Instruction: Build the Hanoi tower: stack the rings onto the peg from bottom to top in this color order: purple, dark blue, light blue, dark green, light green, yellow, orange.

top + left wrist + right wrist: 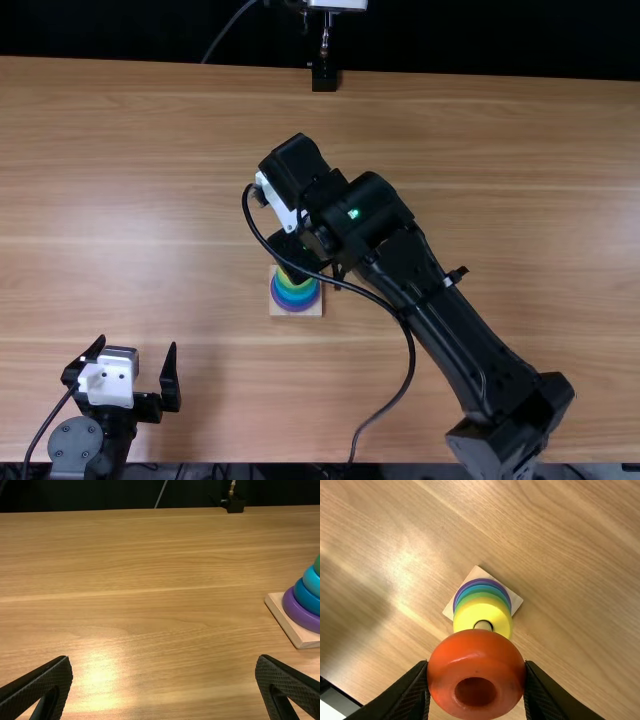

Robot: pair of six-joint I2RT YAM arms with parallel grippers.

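Top view: The worktop [150,150] carries a square wooden base board [276,311], lying between the near and far edges, with a stack of rings [295,292] on it. The left gripper [137,342] is by the worktop's near edge, towards the near left corner; its fingers are well apart. The right gripper [298,255] is over the side of the base board facing the worktop's far edge and hides part of the stack. A black cable [408,350] loops beside the right arm [455,335]. A black block [325,78] is noted at the worktop's far edge.

Left wrist view: The fingers of the left gripper [164,657] stand wide apart, bare worktop between them. On the base board, from the bottom up, are the purple ring [299,613], the dark blue ring [306,599], the light blue ring [312,582] and part of a green ring [318,566].

Right wrist view: The right gripper [476,663] is clamped on the orange ring [475,652], a finger against each side. The yellow ring [482,611] is uppermost on the peg [483,625], with green directly under it. The orange ring partly covers the yellow ring from this angle; whether the two touch cannot be told
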